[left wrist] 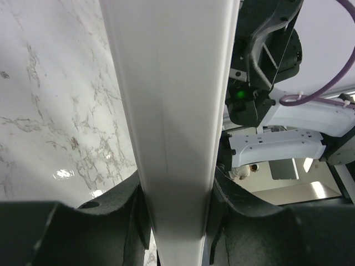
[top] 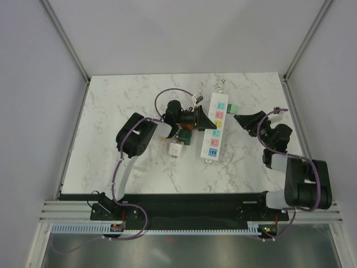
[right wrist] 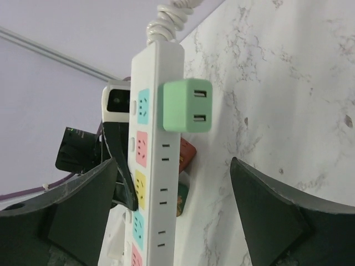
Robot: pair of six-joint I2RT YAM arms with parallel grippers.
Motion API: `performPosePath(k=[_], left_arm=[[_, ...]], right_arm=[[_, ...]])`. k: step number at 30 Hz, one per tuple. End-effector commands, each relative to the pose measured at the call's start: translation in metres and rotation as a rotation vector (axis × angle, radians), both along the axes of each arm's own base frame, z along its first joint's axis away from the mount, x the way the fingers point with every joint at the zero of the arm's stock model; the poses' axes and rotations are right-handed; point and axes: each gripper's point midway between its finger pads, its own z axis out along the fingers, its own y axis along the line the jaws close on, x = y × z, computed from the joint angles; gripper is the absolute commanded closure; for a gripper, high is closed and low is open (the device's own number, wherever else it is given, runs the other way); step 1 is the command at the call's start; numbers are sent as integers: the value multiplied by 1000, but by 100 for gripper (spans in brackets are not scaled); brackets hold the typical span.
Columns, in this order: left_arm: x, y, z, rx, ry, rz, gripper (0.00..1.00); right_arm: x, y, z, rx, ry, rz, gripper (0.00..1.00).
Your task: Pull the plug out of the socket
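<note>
1. A white marble table point(top: 111, 139) stands between plain pale walls point(top: 33, 84). The socket point(top: 216, 125) is held up above it, right of the middle.
2. A green plug point(right wrist: 187, 105) sits in the socket's right side, close to the cord end. A white cube point(top: 176, 148) lies loose on the table to the socket's left.
3. The step in hand looks like the approach to the plug. The socket is braced, but the plug is not yet grasped or pulled.
4. The left gripper point(top: 205, 121) clamps the socket from the left. In the wrist view its fingers point(left wrist: 83, 233) press against both sides of the white body.
5. The right gripper point(top: 244, 124) is just beside the plug, on the socket's right. Its fingers point(right wrist: 277, 216) are spread wide and hold nothing. The plug lies ahead of the tips, not between them.
6. The next move probably calls for moving the right gripper forward until the plug is between the fingers. It would then close on the plug's flat sides and pull straight away from the socket while the left keeps its hold.
</note>
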Motion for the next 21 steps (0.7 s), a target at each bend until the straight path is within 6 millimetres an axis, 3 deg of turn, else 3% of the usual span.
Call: performPosePath(k=[1,6,7,14,21], left_arm=[[-4,-3,15,-52,-127,-22,98],[-6,-5,15,-53,-128,-36,98],[-7,-4,15,-52,-129,-42,98],[-9,-8,14,-53,-124,-58,98],[-11,-11,10,-49,-113,-67,98]], right_arm=[[17,7,31,19,-149,74,10],[30,10,37,69,-202,106,10],[33,11,30,90,-178,112,10],[46,12,28,111,-201,127,12],[55,20,17,150,-195,148,28]])
